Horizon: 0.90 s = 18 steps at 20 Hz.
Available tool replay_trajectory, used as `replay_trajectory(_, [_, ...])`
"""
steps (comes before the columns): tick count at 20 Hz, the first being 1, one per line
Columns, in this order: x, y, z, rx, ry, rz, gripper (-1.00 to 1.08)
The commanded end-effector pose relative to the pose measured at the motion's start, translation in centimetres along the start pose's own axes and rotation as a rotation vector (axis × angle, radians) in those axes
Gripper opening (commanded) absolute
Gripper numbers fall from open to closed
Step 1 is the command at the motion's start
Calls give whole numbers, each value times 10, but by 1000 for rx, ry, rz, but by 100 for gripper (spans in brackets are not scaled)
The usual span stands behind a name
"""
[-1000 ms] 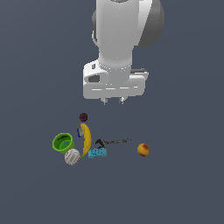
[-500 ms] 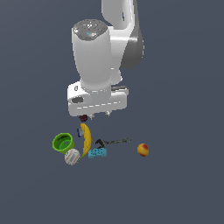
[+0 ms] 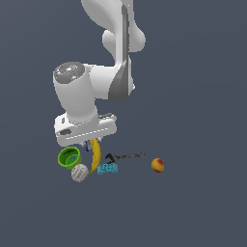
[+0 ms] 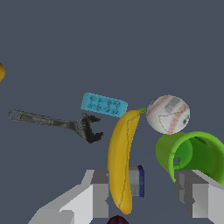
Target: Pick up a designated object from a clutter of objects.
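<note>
The bright green cup (image 3: 69,157) stands at the exterior view's left end of the clutter, with the white baseball (image 3: 79,172) just in front of it and the yellow banana (image 3: 96,154) beside it. In the wrist view the cup (image 4: 192,153) lies partly under one finger (image 4: 194,197), and the banana (image 4: 120,162) runs past the other finger (image 4: 100,197). My gripper (image 4: 146,200) is open and holds nothing. It hangs low over the cup and banana, its hand (image 3: 84,130) hiding the ground behind them.
A teal block (image 3: 107,168), a thin black tool (image 3: 124,157) and a red-yellow ball (image 3: 157,165) lie toward the exterior view's right. In the wrist view, a small blue-grey block (image 4: 136,180) sits beside the banana, and a dark maroon ball (image 4: 117,220) peeks in at the banana's end.
The arm has swung toward the exterior view's left and come down, so the hand is now just above the cup and banana. The objects have not moved.
</note>
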<state>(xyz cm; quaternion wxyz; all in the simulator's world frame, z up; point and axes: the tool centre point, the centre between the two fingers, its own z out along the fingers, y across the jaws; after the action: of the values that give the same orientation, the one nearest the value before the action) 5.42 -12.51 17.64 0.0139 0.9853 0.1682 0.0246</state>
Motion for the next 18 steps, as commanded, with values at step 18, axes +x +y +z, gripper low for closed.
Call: replay_trajectory(18, [-32,70,74,-29,28,-123,28])
